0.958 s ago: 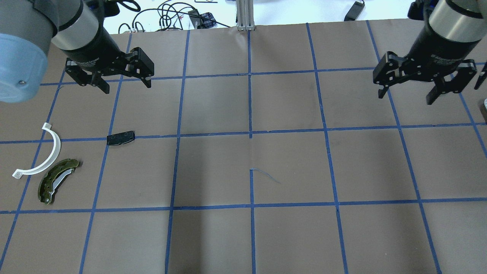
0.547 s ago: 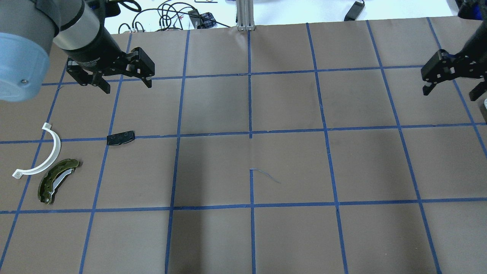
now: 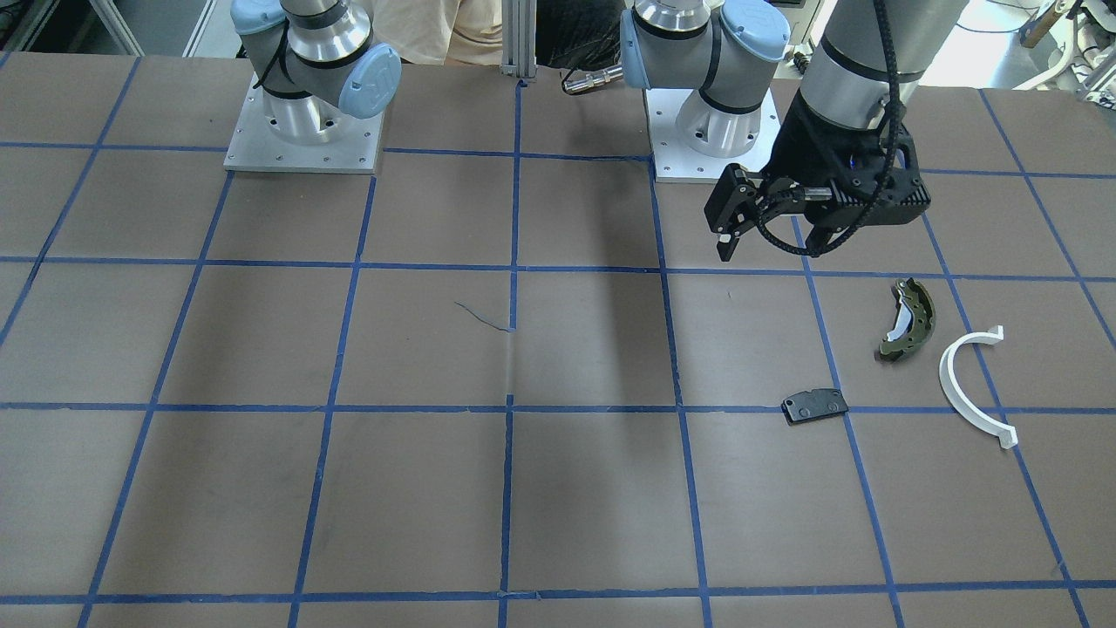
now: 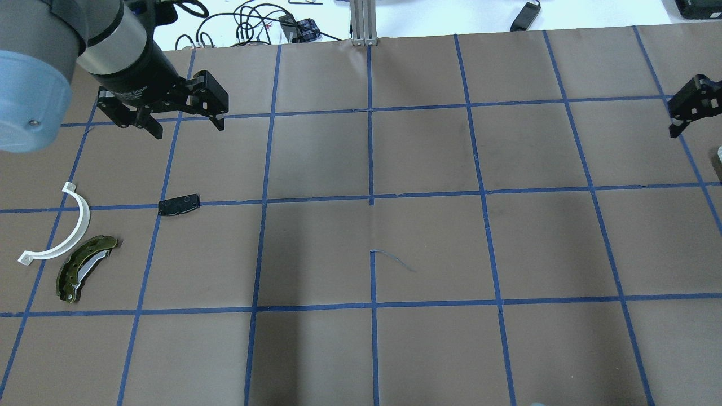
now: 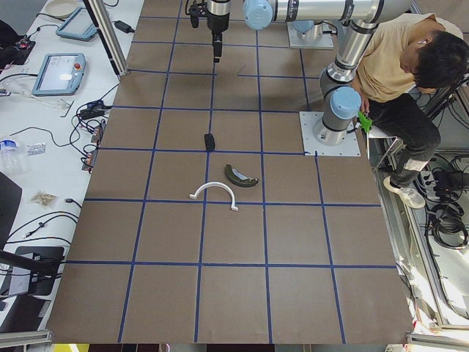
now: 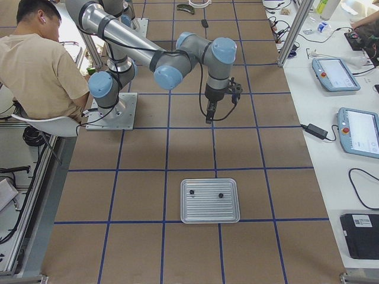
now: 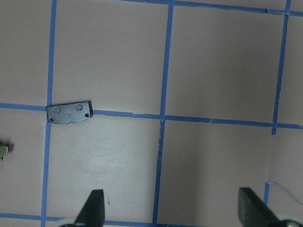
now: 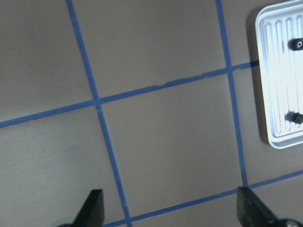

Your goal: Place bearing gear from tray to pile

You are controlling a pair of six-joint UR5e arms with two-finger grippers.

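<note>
The silver ribbed tray (image 6: 207, 210) lies at the table's right end, with two small black bearing gears (image 6: 191, 192) on it. Its corner shows in the right wrist view (image 8: 277, 71) with both gears (image 8: 297, 44). My right gripper (image 8: 170, 210) is open and empty, hovering short of the tray (image 6: 218, 109); one of its fingers (image 4: 684, 107) shows at the overhead's right edge. The pile lies at the left: olive brake shoe (image 4: 84, 268), white half-ring (image 4: 63, 230), black pad (image 4: 179, 204). My left gripper (image 4: 188, 128) is open and empty, above the table beyond the pad (image 7: 69, 113).
An operator (image 6: 35, 59) sits beside the robot bases (image 3: 305, 113). An aluminium post (image 4: 364, 22) stands at the far table edge with cables beside it. Tablets (image 6: 334, 71) lie on the side bench.
My right gripper has moved steadily to the right, almost out of the overhead view. The left gripper and the pile have stayed put.
</note>
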